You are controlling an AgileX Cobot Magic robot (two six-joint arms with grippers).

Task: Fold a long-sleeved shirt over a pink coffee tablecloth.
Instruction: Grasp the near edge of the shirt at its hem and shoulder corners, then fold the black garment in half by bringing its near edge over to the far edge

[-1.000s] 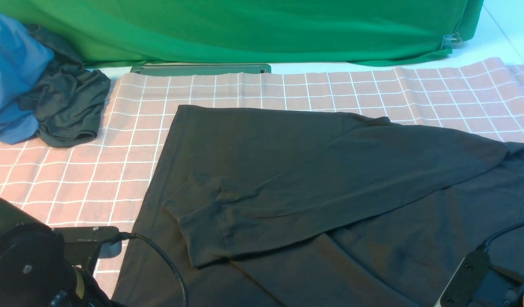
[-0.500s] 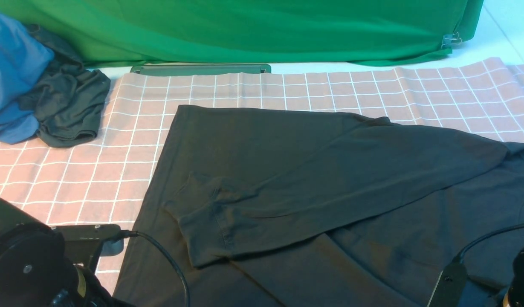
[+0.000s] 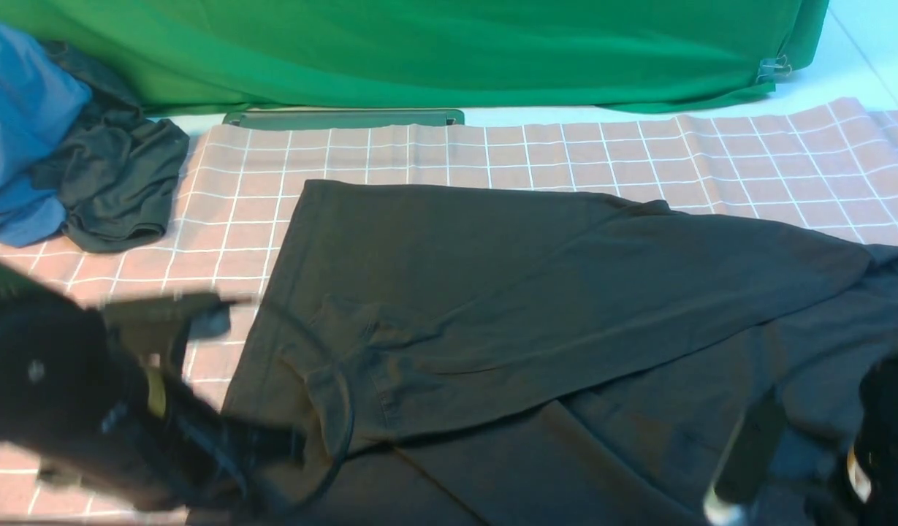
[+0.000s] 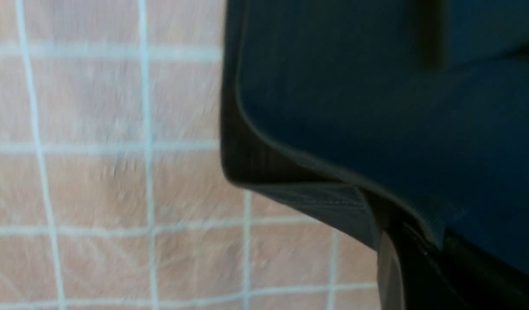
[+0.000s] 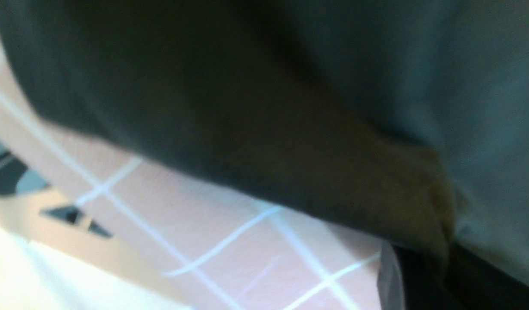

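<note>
The black long-sleeved shirt (image 3: 492, 292) lies spread on the pink coffee tablecloth (image 3: 565, 146), one sleeve folded across its body. My left arm is a blur at the lower left, and its gripper (image 3: 280, 449) reaches the shirt's near left edge. In the left wrist view the shirt's hem (image 4: 333, 202) is lifted off the tablecloth (image 4: 96, 172) and runs into my shut left gripper (image 4: 419, 258). My right arm (image 3: 880, 438) is blurred at the lower right. In its wrist view the shirt (image 5: 247, 107) bunches into the shut right gripper (image 5: 423, 267) above the tablecloth (image 5: 204, 224).
A blue garment (image 3: 17, 124) and a smaller dark grey garment (image 3: 112, 183) are heaped at the far left. A green cloth (image 3: 419, 51) hangs across the back, with a flat green bar (image 3: 343, 118) at its foot. The table's pale near edge (image 5: 32, 267) shows in the right wrist view.
My left arm has risen and swung forward, pulling the shirt's near left edge with it. The right arm has shifted at the lower right.
</note>
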